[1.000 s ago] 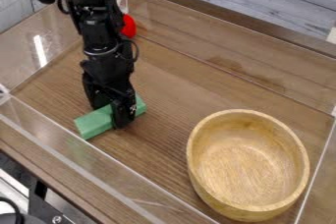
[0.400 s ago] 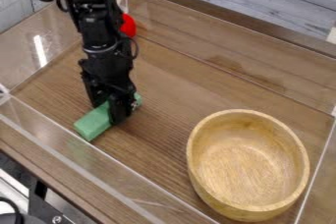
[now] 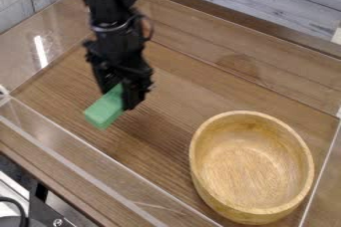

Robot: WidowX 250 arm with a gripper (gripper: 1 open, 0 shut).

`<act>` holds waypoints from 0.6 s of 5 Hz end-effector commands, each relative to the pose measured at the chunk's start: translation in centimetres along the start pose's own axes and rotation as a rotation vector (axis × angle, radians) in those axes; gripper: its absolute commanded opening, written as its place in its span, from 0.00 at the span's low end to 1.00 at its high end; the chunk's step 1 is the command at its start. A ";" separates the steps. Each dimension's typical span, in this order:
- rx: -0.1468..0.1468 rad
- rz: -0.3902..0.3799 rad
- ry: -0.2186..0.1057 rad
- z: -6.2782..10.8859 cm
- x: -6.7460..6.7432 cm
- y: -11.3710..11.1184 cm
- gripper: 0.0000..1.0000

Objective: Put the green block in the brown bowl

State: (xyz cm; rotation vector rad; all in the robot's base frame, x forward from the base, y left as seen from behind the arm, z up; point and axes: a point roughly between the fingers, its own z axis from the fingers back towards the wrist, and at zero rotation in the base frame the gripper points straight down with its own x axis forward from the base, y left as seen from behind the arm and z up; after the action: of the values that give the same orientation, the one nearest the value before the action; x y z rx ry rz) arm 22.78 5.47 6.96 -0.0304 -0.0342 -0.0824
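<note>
Lifted since the earlier frames: green block [image 3: 106, 109] was lying flat on the wooden table [image 3: 200, 82] near the left front edge a second ago, with the gripper [image 3: 124, 94] down on it. Block is off the wood now, tilted, one end pinched, the rest hanging down and to the left below the fingers. Arm has come up and shifted a bit right in the view. Red thing seen behind the arm earlier is hidden now.

Left side: clear plastic wall [image 3: 54, 136] runs along the table's left and front edges. Bare wood grain under the block.

Centre-left: black arm [image 3: 110, 17] comes down from the top left corner, gripper pointing straight down. Jaws closed tight onto the upper right end of the green block; black fingers [image 3: 132, 90] cover that end, so exact contact is partly hidden. Block hangs over the left-front part of the table, well apart from the bowl.

Right side: brown bowl [image 3: 202, 164], round light wood, thick rim, sits at the front right corner of the table, upright, nothing inside.
</note>
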 end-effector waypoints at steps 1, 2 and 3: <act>0.008 -0.002 -0.054 2.0 0.7 -3.3 0.00; -0.010 -0.025 -0.064 1.9 0.8 -7.6 0.00; -0.022 -0.041 -0.071 1.6 0.5 -11.5 0.00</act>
State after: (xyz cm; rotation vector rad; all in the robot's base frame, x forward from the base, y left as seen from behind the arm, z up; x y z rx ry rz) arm 21.70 -6.12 7.86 -0.0494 -0.0602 -0.1375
